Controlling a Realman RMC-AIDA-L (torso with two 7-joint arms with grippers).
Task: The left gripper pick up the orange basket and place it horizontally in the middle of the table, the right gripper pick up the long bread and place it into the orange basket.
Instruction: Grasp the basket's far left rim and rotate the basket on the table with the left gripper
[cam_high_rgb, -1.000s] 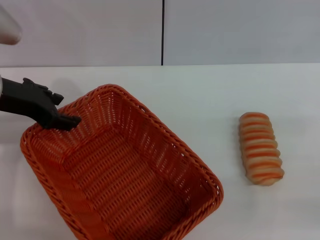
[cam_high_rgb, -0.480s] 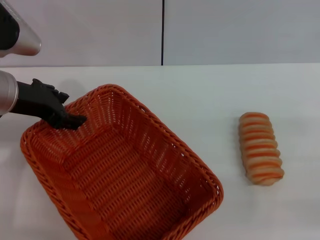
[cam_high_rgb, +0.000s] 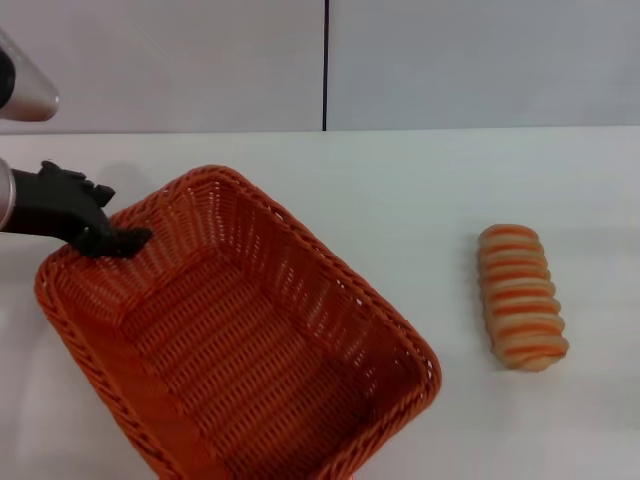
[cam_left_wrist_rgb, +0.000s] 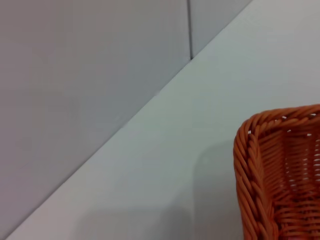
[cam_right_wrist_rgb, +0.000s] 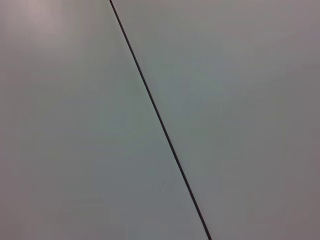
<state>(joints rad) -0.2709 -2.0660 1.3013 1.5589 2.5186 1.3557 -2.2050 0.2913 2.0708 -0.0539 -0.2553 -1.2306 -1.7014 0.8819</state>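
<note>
Orange wicker fills the lower left of the head view: the orange basket (cam_high_rgb: 240, 340) sits on the white counter (cam_high_rgb: 420, 190) at a slant, one corner pointing toward the grey panelled wall (cam_high_rgb: 450, 60), its far end running out of the picture's lower edge. The left end effector (cam_high_rgb: 115, 240) reaches in from the left edge on its silver-grey arm, its black fingers closed over the braided rim at the basket's upper-left corner, pinching that edge. The left wrist view shows the same rim corner (cam_left_wrist_rgb: 250, 165) close up against the counter and wall. The long bread (cam_high_rgb: 520, 297), striped cream and orange-brown, lies on the counter well apart from the basket, on the right, lengthwise toward the wall. The right end effector shows in no view; the right wrist camera sees only the wall's seam.
</note>
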